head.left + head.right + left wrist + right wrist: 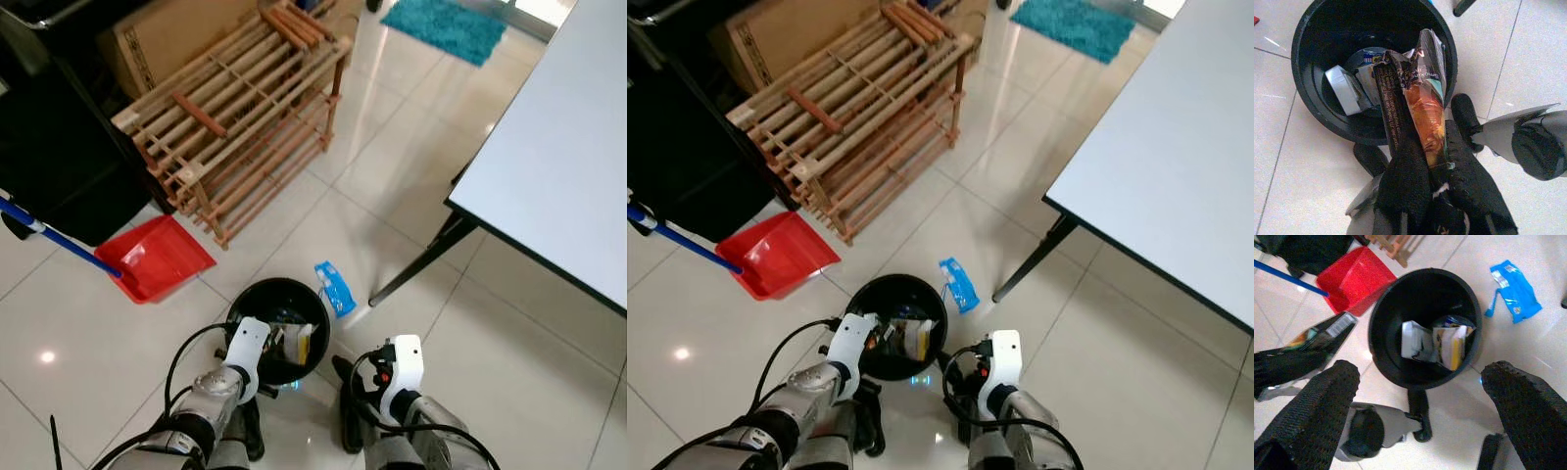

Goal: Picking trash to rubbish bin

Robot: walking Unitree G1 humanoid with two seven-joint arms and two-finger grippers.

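- Left hand (1432, 171) is clamping a snack wrapper (1420, 98) between its fingers, wrapper sticking out over the near rim of the black bin (257, 294).
- Bin is sitting on the floor (509, 362), already holding crumpled packets (1442, 345).
- Right hand (1420, 396) is hovering above the floor to the bin's right, fingers wide apart, gripping nothing.
- Blue wrapper (335, 288) is lying on the floor just beside the bin's far-right rim.
- Red dustpan (157, 257) is lying to the bin's left.

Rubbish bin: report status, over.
Left claw shut on snack wrapper over rubbish bin. Right claw open. Blue packet on floor beside it.
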